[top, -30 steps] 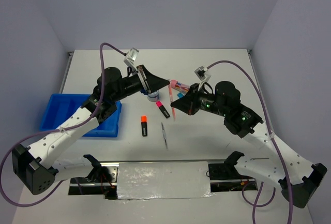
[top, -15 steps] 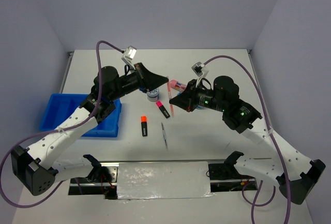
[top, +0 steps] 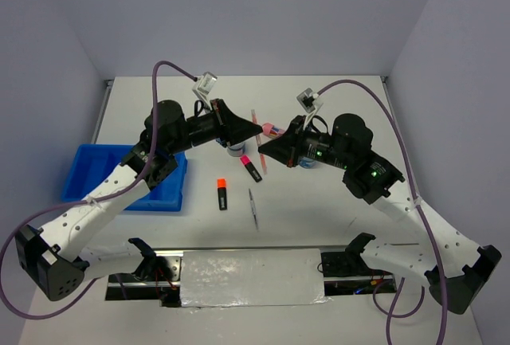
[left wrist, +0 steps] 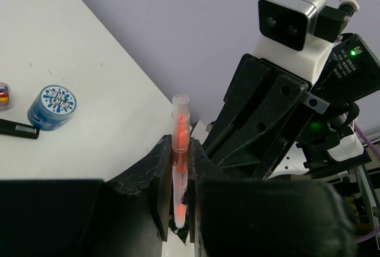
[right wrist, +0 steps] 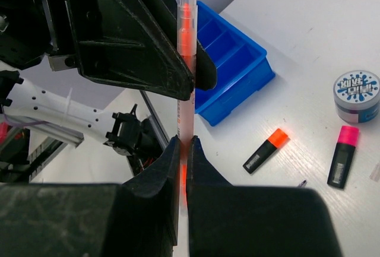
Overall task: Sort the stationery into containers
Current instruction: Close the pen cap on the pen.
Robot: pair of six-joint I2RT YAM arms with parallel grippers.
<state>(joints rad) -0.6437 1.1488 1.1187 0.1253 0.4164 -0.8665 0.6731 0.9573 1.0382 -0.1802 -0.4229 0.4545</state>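
Currently the pink pen (right wrist: 187, 61) is pinched in mid-air by the right gripper (right wrist: 182, 147), with the left gripper (left wrist: 180, 156) gripping it too. If released before the left pinch is firm, it could be dropped outside the blue tray (top: 89, 171).

Pale lavender walls (top: 239, 10) enclose a white table (top: 343, 94).

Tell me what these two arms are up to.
The right gripper is shut on a thin pink pen, holding it above the table. The left gripper grips the same pen. It looks like a handover. An orange-capped highlighter, a pink-capped highlighter and a grey pen lie on the table, outside the blue tray.
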